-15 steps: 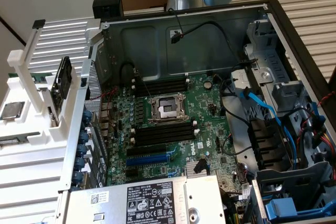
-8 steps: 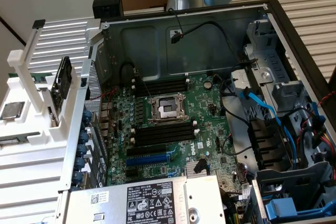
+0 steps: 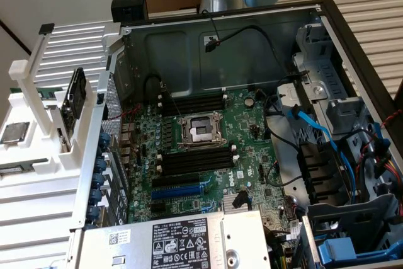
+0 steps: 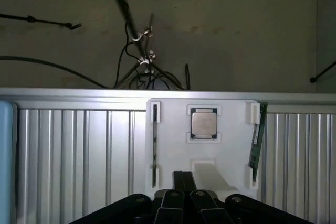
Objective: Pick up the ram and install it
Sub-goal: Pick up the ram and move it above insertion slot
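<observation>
White holder (image 3: 39,110), exterior view's left, outside the case: the ram (image 4: 256,139) on edge in a side slot, processor chip (image 4: 203,124) in the middle pocket. Open computer case (image 3: 327,23) to its right: motherboard (image 3: 208,155), black memory slots (image 3: 192,102). Gripper (image 4: 184,181): pressed together, empty, apart from the ram

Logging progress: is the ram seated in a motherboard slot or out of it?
Out. The ram stands on edge in the white holder beside the case; the black memory slots look empty.
</observation>
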